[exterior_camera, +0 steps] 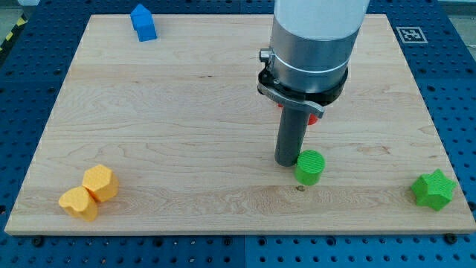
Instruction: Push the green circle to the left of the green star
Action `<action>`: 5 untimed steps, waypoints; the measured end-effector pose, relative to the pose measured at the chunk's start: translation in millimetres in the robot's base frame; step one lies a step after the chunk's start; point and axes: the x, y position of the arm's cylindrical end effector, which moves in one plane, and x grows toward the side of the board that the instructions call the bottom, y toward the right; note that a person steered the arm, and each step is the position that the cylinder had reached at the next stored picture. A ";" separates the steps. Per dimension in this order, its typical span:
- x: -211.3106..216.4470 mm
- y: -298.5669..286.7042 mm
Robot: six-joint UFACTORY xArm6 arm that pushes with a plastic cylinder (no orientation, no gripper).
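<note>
The green circle (309, 167) sits on the wooden board (186, 112) at the view's lower right of centre. The green star (433, 190) lies near the board's bottom right corner, well to the right of the circle. My tip (286, 162) rests on the board just left of the green circle, touching or almost touching its left side. The arm's grey body rises above it toward the view's top.
A blue block (143, 22) stands near the board's top left. Two orange-yellow blocks (89, 193) lie together at the bottom left. A red block (313, 115) is mostly hidden behind the arm. Blue pegboard surrounds the board's edges.
</note>
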 end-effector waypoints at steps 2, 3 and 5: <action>12.6 -12.9; 12.9 -12.9; 16.8 0.8</action>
